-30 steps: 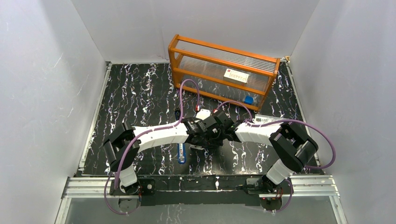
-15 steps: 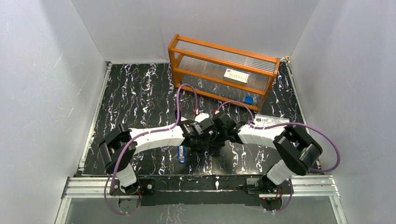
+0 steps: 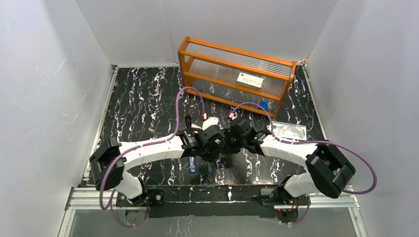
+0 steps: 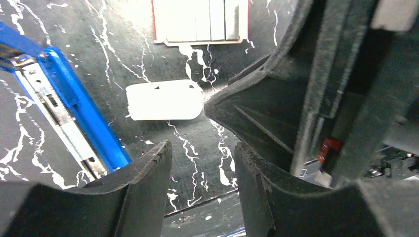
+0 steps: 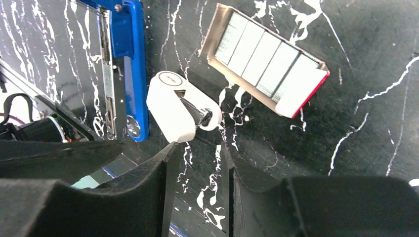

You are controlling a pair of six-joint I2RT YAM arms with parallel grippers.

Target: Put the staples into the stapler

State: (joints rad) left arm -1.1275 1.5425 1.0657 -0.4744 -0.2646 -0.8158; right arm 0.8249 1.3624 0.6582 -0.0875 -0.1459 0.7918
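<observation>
both grippers empty above the open stapler

the left gripper (image 4: 202,163) hangs partly open with nothing between its fingers; the right gripper (image 5: 197,165) shows a narrow gap, also empty; the stapler (image 5: 127,64) lies hinged open on the table (image 5: 370,123), metal channel showing; a white rounded object (image 5: 173,108) sits just beside it; the staples (image 5: 267,52) rest in their red-edged box (image 5: 314,86), near the stapler but apart
</observation>
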